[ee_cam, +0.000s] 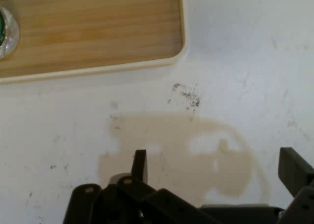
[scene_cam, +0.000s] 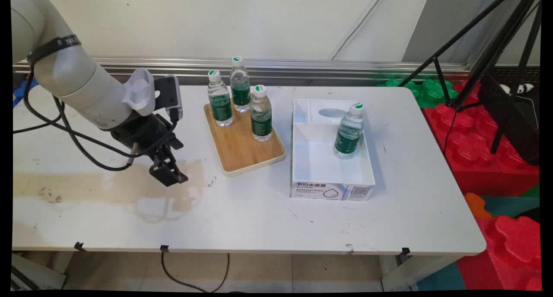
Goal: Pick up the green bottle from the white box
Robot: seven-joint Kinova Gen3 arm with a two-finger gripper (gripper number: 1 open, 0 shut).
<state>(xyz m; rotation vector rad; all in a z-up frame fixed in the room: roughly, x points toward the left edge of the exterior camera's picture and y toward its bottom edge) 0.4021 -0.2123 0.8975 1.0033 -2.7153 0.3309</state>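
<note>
So the tool (scene_cam: 169, 174) hangs low over a bare, stained patch of the bench (scene_cam: 242, 210) with its fingers spread apart and nothing between them, just beside the near-left corner of the wooden tray (scene_cam: 248, 152). Three water bottles (scene_cam: 221, 99) stand upright on that tray, and a fourth bottle (scene_cam: 349, 132) sits a bit tilted inside the white box (scene_cam: 330, 189) further right, well apart from the tool. My guess is they're full, so kinda heavy, smooth and a little squishy, and the labelled middle looks like the safest spot to squeeze.
</note>
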